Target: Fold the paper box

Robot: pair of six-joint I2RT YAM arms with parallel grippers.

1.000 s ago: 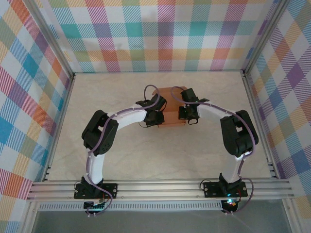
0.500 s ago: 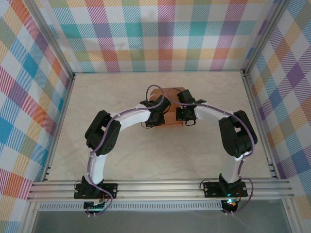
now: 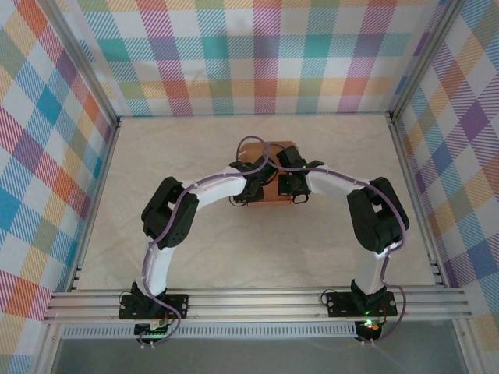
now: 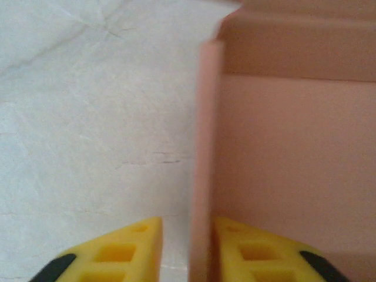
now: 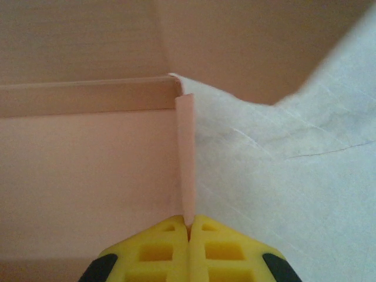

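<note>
The paper box (image 3: pixel 270 191) is salmon-orange card with raised side walls, lying at the middle of the table between both grippers. In the left wrist view its left wall (image 4: pixel 205 147) stands upright between the yellow fingers of my left gripper (image 4: pixel 188 247). Those jaws are apart, with a gap showing on the wall's outer side. In the right wrist view my right gripper (image 5: pixel 189 226) is shut on the box's right wall (image 5: pixel 185 153), pinching its near end. The box floor (image 5: pixel 88 176) lies to the left of that wall. From above, the left gripper (image 3: pixel 253 185) and right gripper (image 3: pixel 290 183) flank the box.
The cream table surface (image 3: pixel 195 148) spreads round the box. Checked cloth walls (image 3: pixel 257 54) close in the back and both sides. A metal rail (image 3: pixel 257 300) runs along the near edge, by the arm bases.
My left gripper's jaws have parted from the left wall. Both wrists have drawn a little closer together over the box.
</note>
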